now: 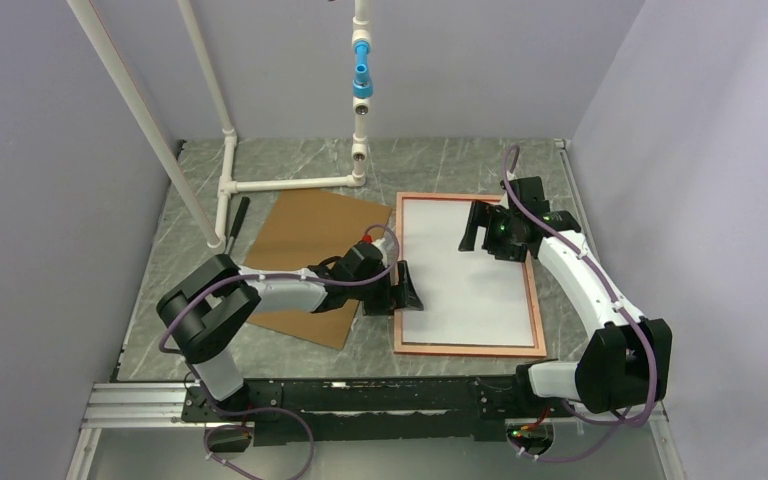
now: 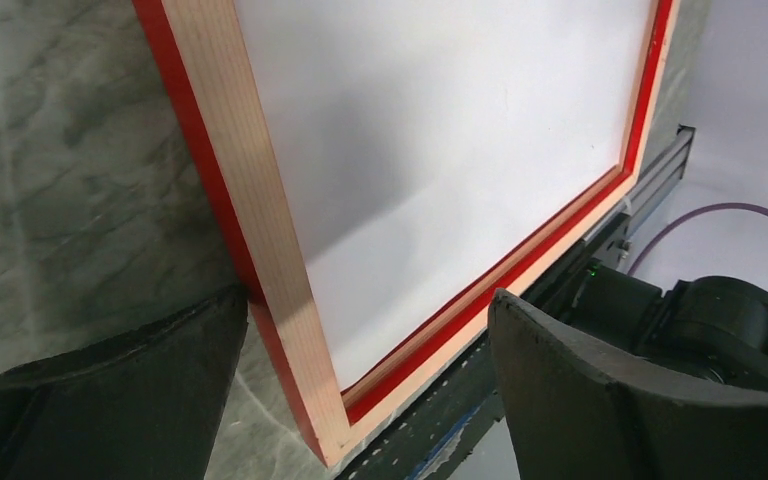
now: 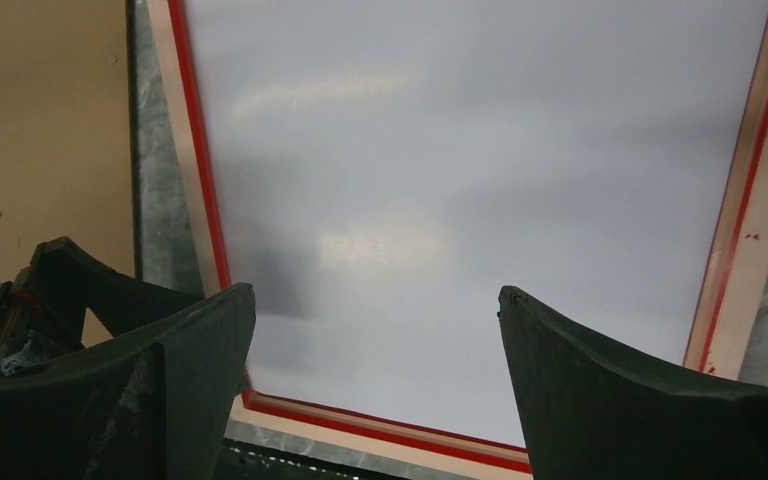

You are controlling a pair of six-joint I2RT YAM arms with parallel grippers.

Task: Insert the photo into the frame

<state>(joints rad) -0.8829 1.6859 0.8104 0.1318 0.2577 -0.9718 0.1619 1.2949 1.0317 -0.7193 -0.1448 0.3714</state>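
The frame (image 1: 537, 300) lies flat on the marble table at right of centre, pale wood face up with red inner edges. Inside its border lies the photo (image 1: 460, 280), white face up. In the left wrist view the frame (image 2: 260, 250) has its near corner between the spread fingers, and the photo (image 2: 430, 140) fills it. My left gripper (image 1: 405, 290) stands open at the frame's left edge, holding nothing. My right gripper (image 1: 478, 228) hovers open over the photo's upper right part; the right wrist view shows the photo (image 3: 460, 200) and the frame (image 3: 750, 250) below its fingers.
A brown backing board (image 1: 305, 262) lies left of the frame, partly under the left arm. A white pipe stand (image 1: 228, 180) with a blue fitting rises at the back. A dark tool handle (image 1: 237, 222) lies beside the pipe. Grey walls close in both sides.
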